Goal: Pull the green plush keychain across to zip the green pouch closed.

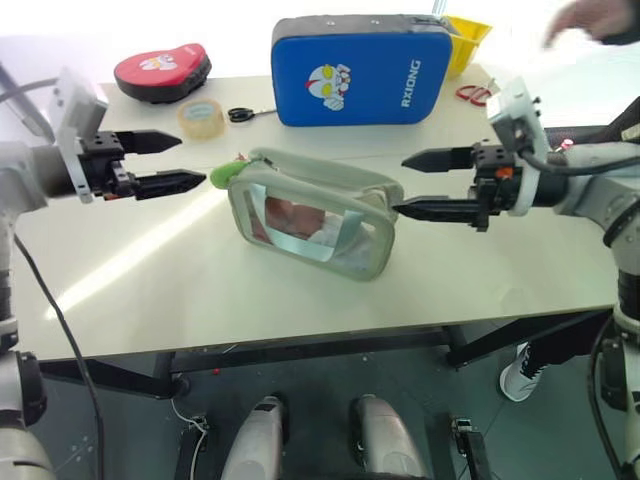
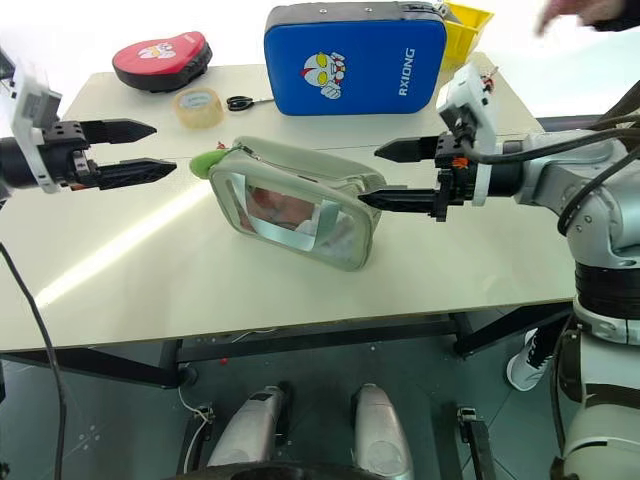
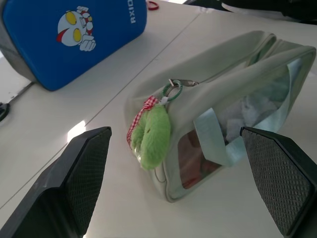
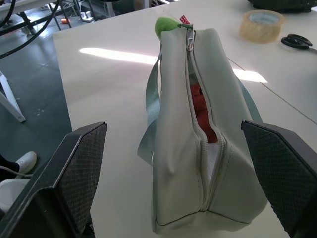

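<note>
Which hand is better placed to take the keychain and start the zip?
Left. The left hand, open, hangs just beside the green plush keychain at that end of the green pouch. The right hand, also open, sits at the opposite end, better placed to steady it.

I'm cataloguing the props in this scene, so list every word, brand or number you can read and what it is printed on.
"RXIONG": white letters running up the face of the blue pad, beside its cartoon figure.
The red pad carries a small cartoon print; any lettering there is too small to read.
The tape roll, green pouch and green plush keychain show no readable text.
</note>
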Controlling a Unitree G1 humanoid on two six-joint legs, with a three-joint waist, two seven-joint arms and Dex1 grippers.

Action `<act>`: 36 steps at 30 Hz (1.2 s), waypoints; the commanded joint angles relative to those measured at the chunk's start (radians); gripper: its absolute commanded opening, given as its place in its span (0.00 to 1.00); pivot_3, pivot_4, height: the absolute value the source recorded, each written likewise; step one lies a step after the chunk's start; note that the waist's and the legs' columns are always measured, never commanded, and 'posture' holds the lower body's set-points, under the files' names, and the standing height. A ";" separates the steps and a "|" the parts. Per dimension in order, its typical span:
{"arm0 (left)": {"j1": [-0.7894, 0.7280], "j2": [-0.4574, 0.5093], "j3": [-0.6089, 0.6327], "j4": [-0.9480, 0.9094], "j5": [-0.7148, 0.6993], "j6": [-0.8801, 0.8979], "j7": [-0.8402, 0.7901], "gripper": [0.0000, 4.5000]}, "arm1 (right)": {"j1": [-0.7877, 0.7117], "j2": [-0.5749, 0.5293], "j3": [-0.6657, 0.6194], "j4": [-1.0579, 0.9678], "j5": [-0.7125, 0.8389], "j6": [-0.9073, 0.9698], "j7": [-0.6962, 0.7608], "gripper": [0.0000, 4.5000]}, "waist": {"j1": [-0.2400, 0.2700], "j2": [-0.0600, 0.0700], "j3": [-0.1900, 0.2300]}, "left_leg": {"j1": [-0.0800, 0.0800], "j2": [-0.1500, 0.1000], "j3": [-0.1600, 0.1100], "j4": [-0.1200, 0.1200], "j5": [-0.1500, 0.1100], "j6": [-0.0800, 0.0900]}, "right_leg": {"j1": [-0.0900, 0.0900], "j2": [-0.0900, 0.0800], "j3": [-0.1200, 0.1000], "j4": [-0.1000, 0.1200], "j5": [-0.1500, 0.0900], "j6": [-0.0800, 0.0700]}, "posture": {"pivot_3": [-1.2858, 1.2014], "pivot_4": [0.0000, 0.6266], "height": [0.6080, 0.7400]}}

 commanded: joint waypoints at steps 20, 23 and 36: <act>-0.022 -0.035 -0.047 -0.167 -0.019 0.011 0.003 0.99 | -0.054 0.100 0.089 -0.117 -0.022 -0.020 -0.116 1.00 | -0.001 0.000 0.000 | 0.000 0.000 0.000 0.000 0.000 0.000 | -0.001 0.000 0.000 0.001 0.000 0.000 | 0.52 0.24 1.00; -0.006 -0.052 -0.076 -0.222 -0.007 -0.013 0.000 0.99 | -0.071 0.132 0.150 -0.107 -0.072 -0.050 -0.131 1.00 | 0.000 0.000 0.000 | 0.000 0.000 0.000 0.000 0.000 0.000 | -0.001 0.000 0.000 0.001 0.000 0.000 | 0.52 0.24 1.00; 0.053 -0.029 -0.077 -0.270 0.005 -0.049 -0.007 1.00 | -0.119 0.204 0.321 0.048 -0.331 -0.254 -0.115 0.57 | -0.001 0.000 0.000 | 0.000 0.000 0.000 0.000 0.000 0.000 | -0.001 0.001 0.000 0.001 0.000 0.000 | 0.52 0.24 1.00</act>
